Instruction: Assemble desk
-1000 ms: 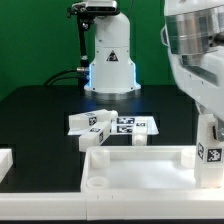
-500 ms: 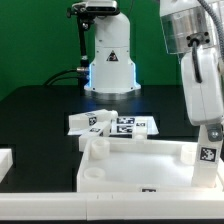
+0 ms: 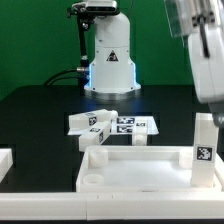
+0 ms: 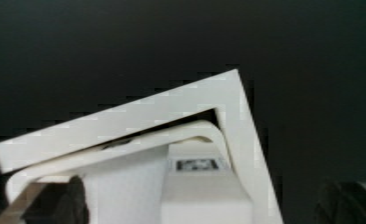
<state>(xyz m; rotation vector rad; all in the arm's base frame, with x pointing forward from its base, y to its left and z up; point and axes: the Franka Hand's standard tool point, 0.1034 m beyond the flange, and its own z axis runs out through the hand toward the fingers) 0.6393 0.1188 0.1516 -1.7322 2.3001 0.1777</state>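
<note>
Over the black desk (image 3: 40,115), the jaws (image 3: 207,96) have just spread wide, let go and risen empty, leaving the leg (image 3: 203,140) upright directly beneath them in a corner socket of the rimmed panel (image 3: 140,172), apparently seated.

A plain green wall (image 3: 30,40) fills the top part of the exterior view, and under it a flat black desk (image 3: 40,105) runs from the left edge to the right edge, with the thin white marker board (image 3: 150,124) lying flat near the middle.
</note>
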